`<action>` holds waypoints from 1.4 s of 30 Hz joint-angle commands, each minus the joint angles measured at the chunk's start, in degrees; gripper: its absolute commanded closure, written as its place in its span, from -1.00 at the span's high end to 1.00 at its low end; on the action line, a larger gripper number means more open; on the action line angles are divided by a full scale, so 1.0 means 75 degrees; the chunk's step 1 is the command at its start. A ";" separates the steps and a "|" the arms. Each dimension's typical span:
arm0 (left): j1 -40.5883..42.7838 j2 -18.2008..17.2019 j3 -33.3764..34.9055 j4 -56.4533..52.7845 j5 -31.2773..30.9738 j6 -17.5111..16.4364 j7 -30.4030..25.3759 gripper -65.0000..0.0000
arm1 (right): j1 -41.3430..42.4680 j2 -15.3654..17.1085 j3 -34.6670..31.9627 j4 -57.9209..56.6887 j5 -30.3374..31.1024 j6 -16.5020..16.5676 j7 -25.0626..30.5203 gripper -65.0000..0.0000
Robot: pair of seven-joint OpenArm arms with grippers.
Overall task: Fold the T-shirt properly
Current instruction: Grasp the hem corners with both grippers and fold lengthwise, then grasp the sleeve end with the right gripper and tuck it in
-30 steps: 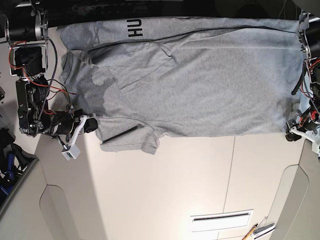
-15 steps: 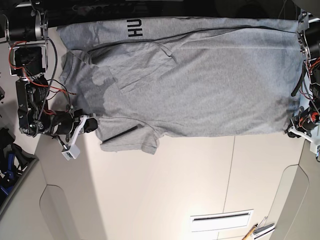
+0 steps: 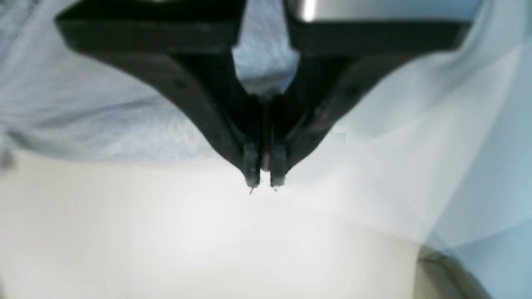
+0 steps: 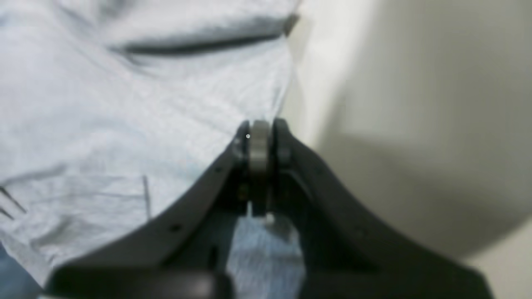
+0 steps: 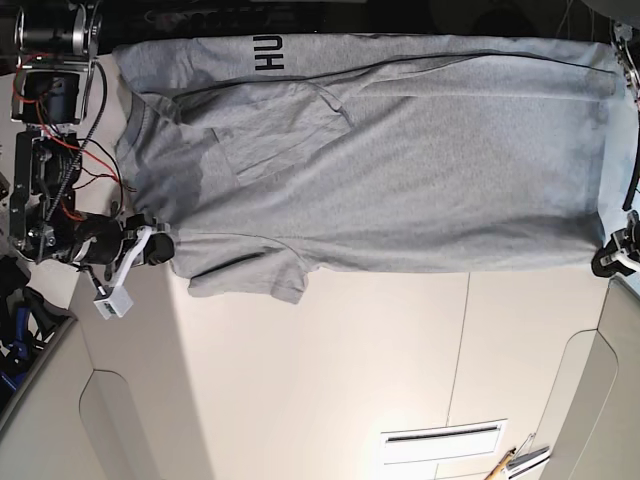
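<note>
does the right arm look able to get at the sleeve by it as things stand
Probably yes. The right gripper already sits at the T-shirt edge just above the sleeve, jaws shut on cloth, and only bare table lies beside it. It would have to let go first.

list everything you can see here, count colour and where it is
T-shirt: one, light grey with black lettering, spread across the far part of the table, its near edge lifted
table: one, cream, under the shirt and bare in the near part
white slotted panel: one, near table edge
right gripper: one, black, shut on the T-shirt at its edge by the sleeve
left gripper: one, black, shut at the T-shirt's hem; whether it pinches cloth is unclear
</note>
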 commanded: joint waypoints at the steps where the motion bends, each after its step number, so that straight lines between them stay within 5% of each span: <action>1: 0.0087 -0.0221 -0.0286 0.0230 -0.0291 -0.0117 0.0181 -1.00 | -0.0050 0.0105 0.0192 0.0431 0.0079 0.0029 0.0000 -1.00; 13: 0.2457 -0.0256 -0.2634 0.0883 -0.2853 -0.0302 0.1798 -1.00 | -0.2862 0.0105 0.1376 0.3465 0.0076 0.0023 -0.0128 -1.00; 27: 0.3121 -0.0256 -0.2731 0.0883 -0.3042 -0.0302 0.1929 -1.00 | -0.4243 0.0082 0.1594 0.3719 0.0076 0.0017 -0.0192 -1.00; 28: 0.3121 -0.0256 -0.2731 0.0883 -0.3080 -0.0302 0.2037 -1.00 | -0.4240 0.0082 0.1594 0.3719 0.0090 0.0017 -0.0189 -0.73; 29: 0.3121 -0.0256 -0.2731 0.0883 -0.3150 -0.0302 0.2157 -0.97 | -0.4237 0.0085 0.1597 0.3719 0.0146 0.0015 -0.0184 -0.48; 30: 0.3121 -0.0262 -0.2731 0.0883 -0.3249 -0.0302 0.2294 -0.70 | -0.4234 0.0085 0.1597 0.3722 0.0224 0.0017 -0.0181 -0.32; 33: 0.3124 -0.0332 -0.2731 0.0883 -0.3949 -0.0302 0.2838 -0.16 | -0.4173 0.0087 0.1626 0.3832 0.0367 0.0020 -0.0125 -0.24; 42: 0.3118 -0.0597 -0.2760 0.1160 -0.4629 -0.0302 0.3028 -0.14 | -0.2903 0.0079 0.1964 0.4491 -0.0140 0.0023 0.1131 -0.24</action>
